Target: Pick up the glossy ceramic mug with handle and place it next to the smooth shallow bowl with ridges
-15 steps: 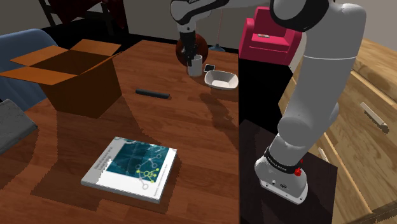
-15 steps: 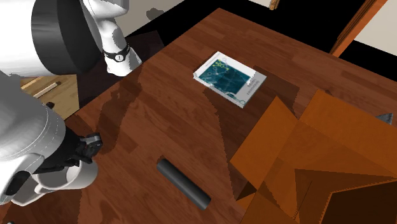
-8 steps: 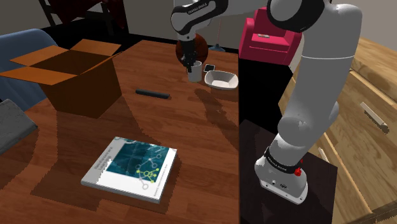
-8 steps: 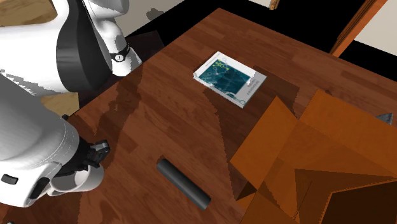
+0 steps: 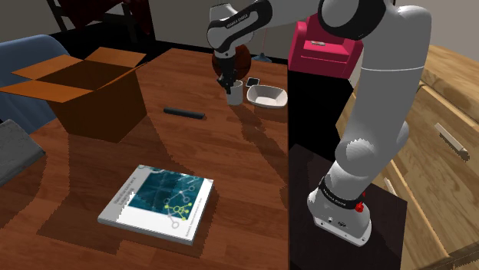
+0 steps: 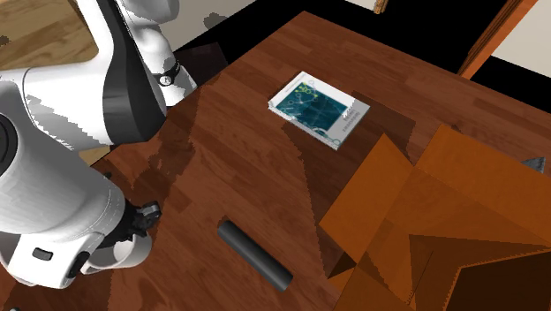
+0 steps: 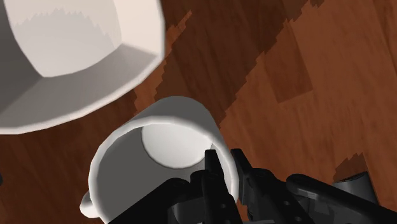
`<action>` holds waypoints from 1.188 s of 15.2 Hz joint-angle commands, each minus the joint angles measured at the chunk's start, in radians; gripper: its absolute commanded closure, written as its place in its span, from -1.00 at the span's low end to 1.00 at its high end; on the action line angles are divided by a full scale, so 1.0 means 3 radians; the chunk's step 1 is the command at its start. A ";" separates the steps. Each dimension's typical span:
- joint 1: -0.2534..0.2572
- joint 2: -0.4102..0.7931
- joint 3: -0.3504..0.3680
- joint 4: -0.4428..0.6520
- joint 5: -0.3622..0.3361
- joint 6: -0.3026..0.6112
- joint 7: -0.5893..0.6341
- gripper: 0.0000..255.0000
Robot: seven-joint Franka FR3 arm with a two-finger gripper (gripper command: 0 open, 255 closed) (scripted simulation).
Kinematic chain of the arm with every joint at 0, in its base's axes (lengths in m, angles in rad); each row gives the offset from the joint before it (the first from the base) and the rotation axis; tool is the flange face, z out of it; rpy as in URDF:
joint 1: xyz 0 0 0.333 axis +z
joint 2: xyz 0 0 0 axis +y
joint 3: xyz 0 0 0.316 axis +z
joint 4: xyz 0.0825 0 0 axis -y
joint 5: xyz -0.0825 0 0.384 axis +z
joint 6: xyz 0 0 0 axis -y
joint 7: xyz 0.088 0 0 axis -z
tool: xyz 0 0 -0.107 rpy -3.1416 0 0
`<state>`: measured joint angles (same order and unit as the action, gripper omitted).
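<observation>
Jaws are clamped on the white mug [image 7: 162, 137], one finger inside the rim and one outside. It sits just beside the white bowl [image 7: 63, 57], low over the worktop [image 5: 230, 161]. Placing step, I reckon: next I settle it down, then let go.

**A:** What do we count on the table [image 5: 230, 169]?

**B:** We count one mug [image 7: 168, 143], one bowl [image 5: 266, 97] and one book [image 5: 157, 202].

**A:** We also have one open cardboard box [image 5: 100, 107] and one dark tube [image 6: 254, 254].

**B:** Behind the mug we see one small flat black thing [image 5: 252, 81]. We cannot tell what it is.

**A:** And off the table?

**B:** We count one red armchair [image 5: 326, 42] and one blue seat [image 5: 23, 57].

**A:** We count one robot arm [image 5: 380, 115] too, on one stand [image 5: 305, 172].

**B:** Beside the stand we make out one wooden cabinet [image 5: 449, 100].
</observation>
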<state>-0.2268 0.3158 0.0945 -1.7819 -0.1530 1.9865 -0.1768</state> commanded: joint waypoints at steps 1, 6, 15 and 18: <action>0.0000 0.0006 0.0000 -0.0003 -0.0001 0.0011 0.0002 1.00; 0.0001 0.0006 0.0000 -0.0003 -0.0001 0.0011 0.0002 -1.00; 0.0024 -0.0075 0.0019 0.0312 0.0028 -0.0385 -0.0019 -1.00; 0.0024 -0.0076 0.0020 0.0312 0.0028 -0.0385 -0.0019 -1.00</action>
<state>-0.2208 0.2912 0.0998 -1.6945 -0.1447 1.8761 -0.1836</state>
